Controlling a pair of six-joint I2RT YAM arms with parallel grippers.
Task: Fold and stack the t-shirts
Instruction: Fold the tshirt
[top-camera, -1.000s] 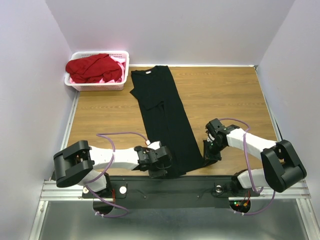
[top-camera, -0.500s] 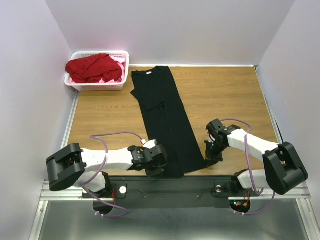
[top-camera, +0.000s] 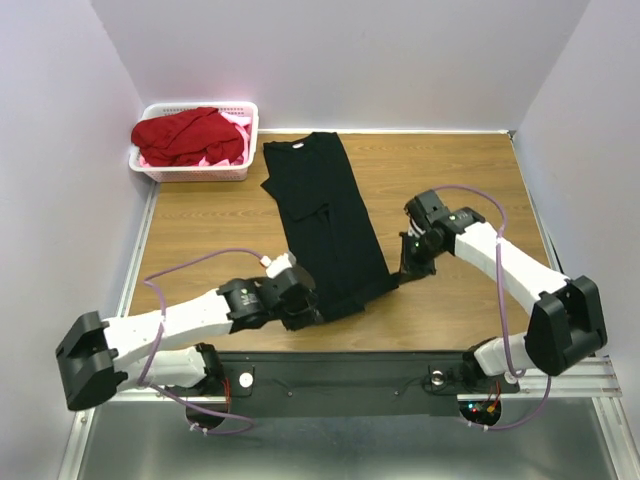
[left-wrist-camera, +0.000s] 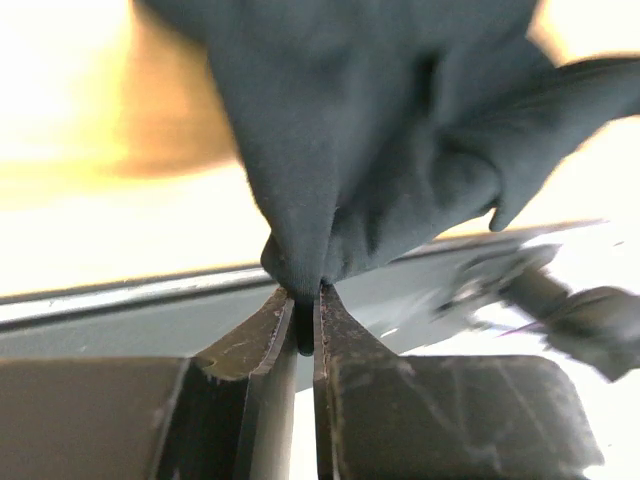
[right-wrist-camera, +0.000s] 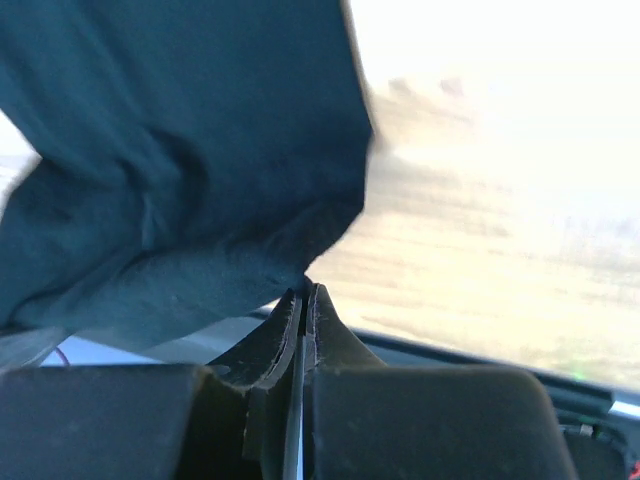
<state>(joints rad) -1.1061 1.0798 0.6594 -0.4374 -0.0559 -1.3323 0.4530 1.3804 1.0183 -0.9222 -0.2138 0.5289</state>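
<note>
A wooden table (top-camera: 460, 180) carried a black t-shirt (top-camera: 325, 220), folded long and narrow, reaching from the far edge toward the near edge. A white slotted basket (top-camera: 195, 173) in the far-left corner held a red t-shirt (top-camera: 185, 135) and pink cloth (top-camera: 215, 156). The left gripper (top-camera: 303, 310) and right gripper (top-camera: 401, 271) each pinched a near hem corner, fingers pressed tight on the fabric.

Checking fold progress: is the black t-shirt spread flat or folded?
Folded lengthwise: the black t-shirt lies as a narrow strip on the table, its near end pinched by the left gripper and right gripper.
</note>
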